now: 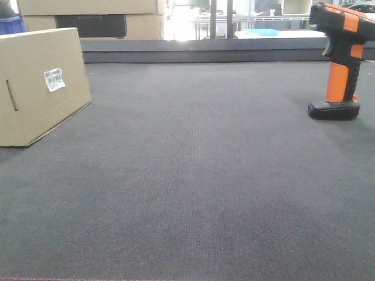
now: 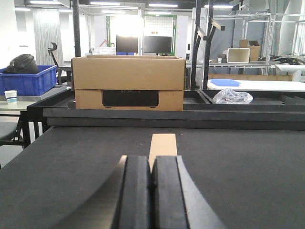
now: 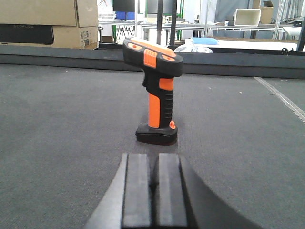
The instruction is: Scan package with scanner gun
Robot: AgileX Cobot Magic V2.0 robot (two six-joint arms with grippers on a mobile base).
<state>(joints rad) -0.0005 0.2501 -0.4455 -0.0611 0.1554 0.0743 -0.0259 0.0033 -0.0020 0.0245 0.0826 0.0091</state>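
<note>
In the front view, the small plain brown cardboard package (image 1: 41, 85) is seen at nine o'clock on the dark grey felt worktop (image 1: 193, 175), white barcode sticker (image 1: 54, 79) facing inward; the pistol-shaped black-and-orange scanner gun (image 1: 341, 64) stands upright at two o'clock, well apart. In the left wrist view, the left claw (image 2: 151, 191) is pressed closed and empty, the package at twelve o'clock. In the right wrist view, the right claw (image 3: 153, 195) is likewise closed and empty, the scanner ahead; it is judged light, rigid and easily toppled, best taken at the ribbed orange stem.
</note>
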